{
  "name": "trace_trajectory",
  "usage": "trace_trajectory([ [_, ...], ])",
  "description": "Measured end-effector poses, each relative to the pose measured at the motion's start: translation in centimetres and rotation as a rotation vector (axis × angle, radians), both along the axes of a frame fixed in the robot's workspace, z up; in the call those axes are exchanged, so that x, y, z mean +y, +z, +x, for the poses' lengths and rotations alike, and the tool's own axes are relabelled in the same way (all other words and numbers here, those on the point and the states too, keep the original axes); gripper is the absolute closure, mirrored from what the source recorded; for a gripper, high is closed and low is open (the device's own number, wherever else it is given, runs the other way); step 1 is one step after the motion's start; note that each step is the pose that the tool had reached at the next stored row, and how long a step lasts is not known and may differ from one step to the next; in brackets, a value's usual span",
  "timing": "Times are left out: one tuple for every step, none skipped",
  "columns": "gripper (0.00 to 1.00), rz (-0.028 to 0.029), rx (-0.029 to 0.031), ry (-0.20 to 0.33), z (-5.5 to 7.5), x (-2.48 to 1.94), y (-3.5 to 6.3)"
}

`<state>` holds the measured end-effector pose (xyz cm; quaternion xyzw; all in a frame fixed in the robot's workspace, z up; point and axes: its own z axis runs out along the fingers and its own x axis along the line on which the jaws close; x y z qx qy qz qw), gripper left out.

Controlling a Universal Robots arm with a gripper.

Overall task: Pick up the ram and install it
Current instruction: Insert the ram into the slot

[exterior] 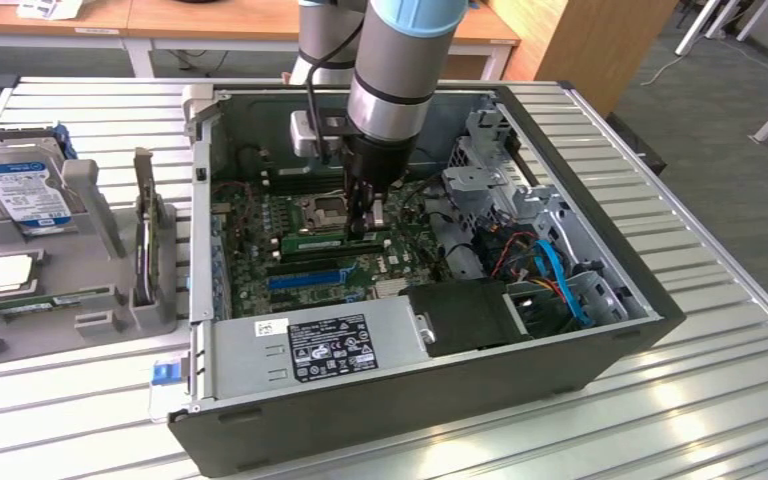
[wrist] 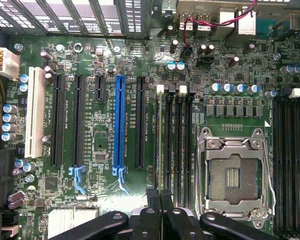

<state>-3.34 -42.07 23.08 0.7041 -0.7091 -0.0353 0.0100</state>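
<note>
The ram [exterior: 324, 243] is a thin green stick standing on edge in a black slot of the motherboard [exterior: 257, 225], beside the processor socket [exterior: 320, 208]. My gripper [exterior: 363, 232] reaches straight down into the open computer case [exterior: 598, 330]. Its fingers are shut on the stick's top edge, near the end toward the exterior view's right. In the wrist view the dark fingertips [wrist: 152, 196] meet over the row of memory slots [wrist: 171, 145] next to the empty socket [wrist: 231, 176]. There the stick is edge-on and hard to tell from the slots.
A grey parts tray [exterior: 91, 325] at the exterior view's left holds a silver hard drive with a blue label [exterior: 17, 188], a square silver processor [exterior: 4, 272] and an upright card [exterior: 144, 240]. The power supply [exterior: 317, 345], a drive cage [exterior: 491, 175] and blue cables [exterior: 558, 275] crowd the case.
</note>
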Motion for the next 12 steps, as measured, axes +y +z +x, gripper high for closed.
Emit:
trace_trajectory([
  [0.88,0.0000,0.0000,-0.001,0.00,0.00,0.00],
  [0.88,0.0001,0.0000,-0.001,0.00,0.00,0.00],
  [0.88,0.0000,0.0000,-0.001,0.00,0.00,0.00],
  [0.88,-0.0001,0.0000,-0.001,0.00,0.00,0.01],
  [0.88,-0.0001,0.0001,-0.001,0.00,0.00,0.00],
  [0.88,-0.0001,0.0000,-0.001,0.00,0.00,0.00],
  [0.88,0.0000,0.0000,-0.001,0.00,0.04,0.00],
  [0.88,0.0000,0.0000,-0.001,0.00,0.09,0.00],
  [0.88,-0.0001,0.0000,-0.001,0.00,0.13,0.00],
  [0.88,0.0000,0.0001,-0.001,0.00,0.15,0.00],
  [0.88,0.0000,0.0000,-0.001,0.00,0.15,0.00],
  [0.88,-0.0001,0.0001,-0.001,0.00,0.15,0.00],
])
